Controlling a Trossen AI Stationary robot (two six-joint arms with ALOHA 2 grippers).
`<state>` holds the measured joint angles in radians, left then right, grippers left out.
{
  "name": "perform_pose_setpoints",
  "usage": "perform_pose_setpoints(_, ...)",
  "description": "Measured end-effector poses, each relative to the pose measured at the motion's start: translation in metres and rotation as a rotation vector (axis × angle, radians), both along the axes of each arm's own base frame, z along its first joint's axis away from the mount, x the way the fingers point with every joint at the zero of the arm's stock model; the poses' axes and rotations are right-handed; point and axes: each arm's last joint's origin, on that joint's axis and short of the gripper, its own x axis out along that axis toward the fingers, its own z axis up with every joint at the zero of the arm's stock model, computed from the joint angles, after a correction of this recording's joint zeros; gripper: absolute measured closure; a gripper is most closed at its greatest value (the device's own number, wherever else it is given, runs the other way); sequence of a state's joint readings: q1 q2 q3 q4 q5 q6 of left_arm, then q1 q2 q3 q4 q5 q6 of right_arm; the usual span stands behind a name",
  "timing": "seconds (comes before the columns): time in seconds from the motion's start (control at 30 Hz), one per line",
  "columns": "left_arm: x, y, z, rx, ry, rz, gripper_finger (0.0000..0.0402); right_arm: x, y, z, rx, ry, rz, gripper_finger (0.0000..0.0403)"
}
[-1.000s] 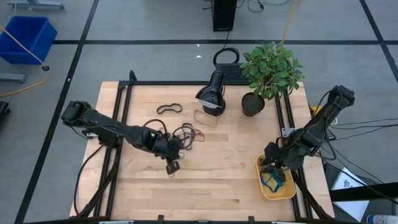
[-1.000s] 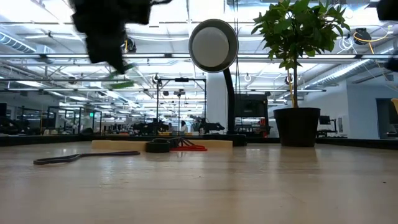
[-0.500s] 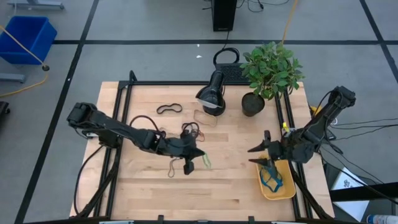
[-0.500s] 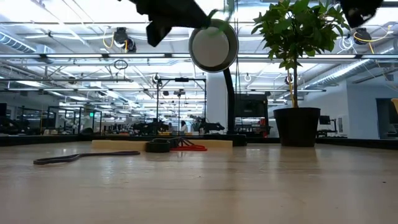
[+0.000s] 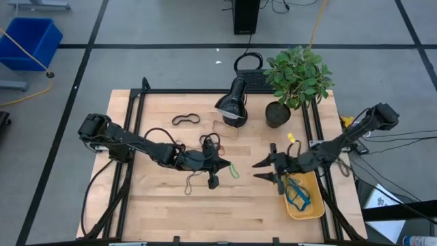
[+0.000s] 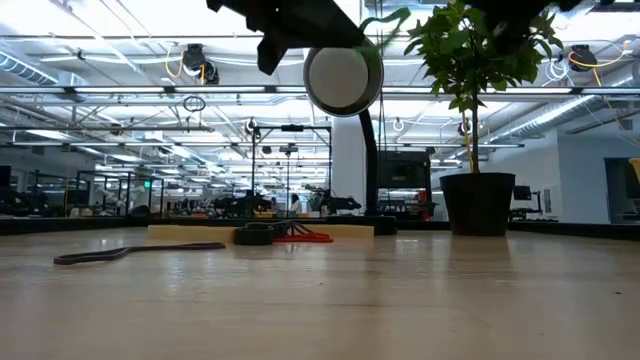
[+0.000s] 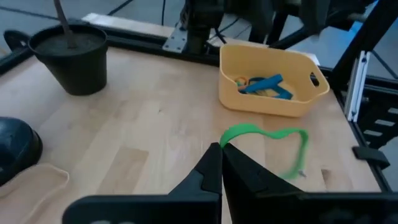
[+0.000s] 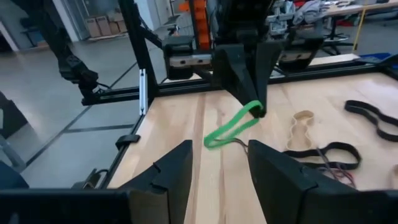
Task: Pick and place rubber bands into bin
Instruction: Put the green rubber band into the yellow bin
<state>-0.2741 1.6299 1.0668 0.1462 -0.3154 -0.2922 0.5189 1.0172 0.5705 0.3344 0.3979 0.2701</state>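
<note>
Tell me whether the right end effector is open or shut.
Open. The right end effector shows two fingers spread wide apart with nothing between them, facing the green rubber band that the left end effector holds.

in the low view both arms are cut off by the top edge, so neither jaws show whole there. the green rubber band (image 6: 385,18) shows only partly at that edge, and its free end blurs in the left wrist view. the small pile of bands (image 5: 208,144) is too tangled to count. the bin (image 6: 634,170) barely shows at the right edge.
</note>
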Motion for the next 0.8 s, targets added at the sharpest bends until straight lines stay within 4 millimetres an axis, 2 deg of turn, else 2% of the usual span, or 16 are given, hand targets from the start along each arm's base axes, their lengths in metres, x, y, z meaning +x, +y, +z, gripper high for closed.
perform_pose_setpoints(0.33,0.001,0.0,0.003,0.029,-0.033,-0.005,0.0398,0.045,-0.012,-0.022,0.072,-0.055,0.035,0.0256)
perform_pose_setpoints(0.6,0.002,0.0,0.005,0.05,-0.045,0.005,0.0398,0.063,-0.022,-0.038,0.196,-0.039,-0.009,0.0251)
perform_pose_setpoints(0.8,0.003,0.007,0.005,0.065,-0.046,0.044,0.0397,0.071,-0.018,-0.045,0.233,-0.073,0.089,0.0256)
